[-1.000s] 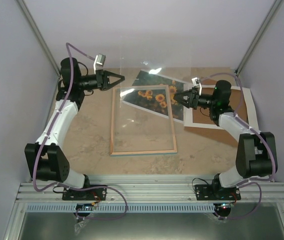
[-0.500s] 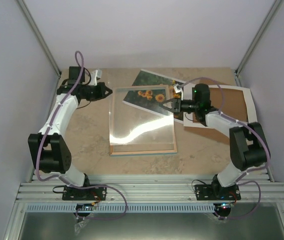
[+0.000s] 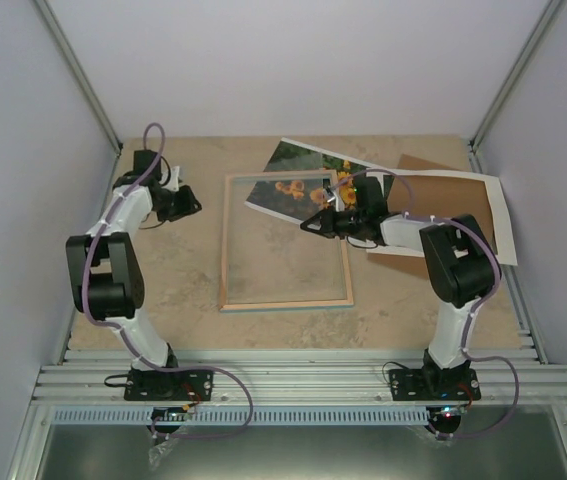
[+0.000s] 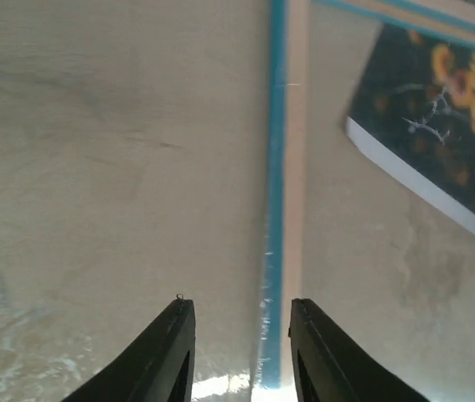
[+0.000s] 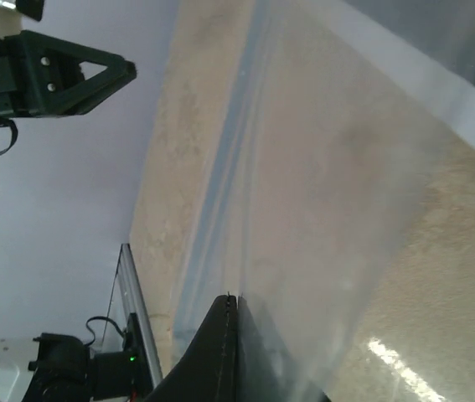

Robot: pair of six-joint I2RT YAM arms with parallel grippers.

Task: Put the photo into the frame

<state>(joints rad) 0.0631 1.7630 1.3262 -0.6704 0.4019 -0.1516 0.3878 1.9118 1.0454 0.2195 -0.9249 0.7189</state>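
Observation:
The frame (image 3: pixel 228 240) lies flat in the middle of the table, wood back up, with its clear pane showing the table. The photo (image 3: pixel 298 160) of orange flowers lies partly under the frame's far right corner. My left gripper (image 3: pixel 192 203) is open, low at the frame's left rail. In the left wrist view the blue edge (image 4: pixel 276 167) runs between my fingers (image 4: pixel 180 335), with the photo (image 4: pixel 438 109) beyond. My right gripper (image 3: pixel 308 223) is shut with the edge of a clear sheet between its jaws, low over the pane (image 5: pixel 321 167) by the right rail.
A brown backing board (image 3: pixel 443 200) lies on a white mat (image 3: pixel 498 215) at the right, behind my right arm. Grey walls close the table on the left, far and right sides. A metal rail (image 3: pixel 293 385) runs along the near edge.
Both arms have come down toward the table. The left gripper moved back left to the frame's left rail. The right gripper moved left over the pane.

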